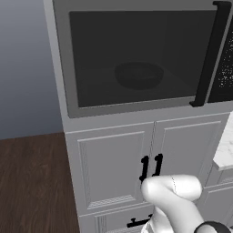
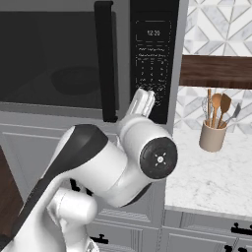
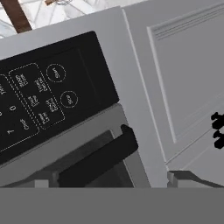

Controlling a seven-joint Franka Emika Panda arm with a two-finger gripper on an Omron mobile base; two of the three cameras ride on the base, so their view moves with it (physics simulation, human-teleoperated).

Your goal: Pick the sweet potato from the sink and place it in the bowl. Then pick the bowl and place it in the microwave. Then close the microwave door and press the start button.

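The bowl (image 1: 139, 75) sits inside the microwave (image 1: 68, 68), seen dimly through the dark glass of the microwave door (image 1: 136, 59), which is shut flush against the grey frame. In the left base view the bowl lies just below the centre of the window; in the right base view it shows as a faint round shape at about 9 o'clock from the handle. The sweet potato cannot be made out through the glass.

The long black bar handle (image 2: 106, 59) runs vertically along the door's right edge, with the black control panel (image 2: 153, 49) directly at its 3 o'clock. The panel's display is lit.

The hand (image 2: 142, 102) is raised in front of the lower edge of the control panel, at 6 o'clock from the keypad, pointing toward it. Whether it touches the panel cannot be told. The fingers stand apart and hold nothing. From the hand view the panel buttons (image 3: 69, 99) appear close ahead, with the handle end just below them in that tilted frame.

At 3 o'clock from the microwave, a marble worktop (image 2: 216, 172) carries a tan utensil holder (image 2: 212, 135) with wooden spoons. Grey cabinet doors (image 1: 113, 164) with black pulls sit at 6 o'clock below the microwave.
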